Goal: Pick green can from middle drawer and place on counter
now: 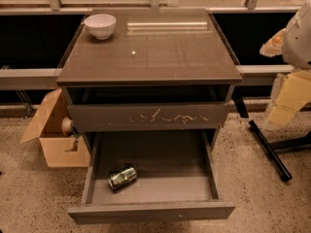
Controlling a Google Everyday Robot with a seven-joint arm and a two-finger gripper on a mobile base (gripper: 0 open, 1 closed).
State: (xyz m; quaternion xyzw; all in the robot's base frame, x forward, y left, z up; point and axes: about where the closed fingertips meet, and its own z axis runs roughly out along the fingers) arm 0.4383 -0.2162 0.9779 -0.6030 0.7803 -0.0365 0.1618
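The green can (122, 177) lies on its side on the grey floor of the open middle drawer (165, 183), toward its left front corner. The drawer is pulled far out, with its plain front panel nearest me. The counter (160, 52) is the glossy dark top slab above it. My gripper (287, 101) hangs at the right edge of the view, beside the cabinet, well above the height of the scratched drawer front. It is well apart from the can and holds nothing that I can see.
A white bowl (100, 25) stands on the counter's back left corner. A drawer front with white scratch marks (146, 116) sits above the open drawer. An open cardboard box (51, 140) stands on the floor at the left. A black stand leg (269, 149) lies at the right.
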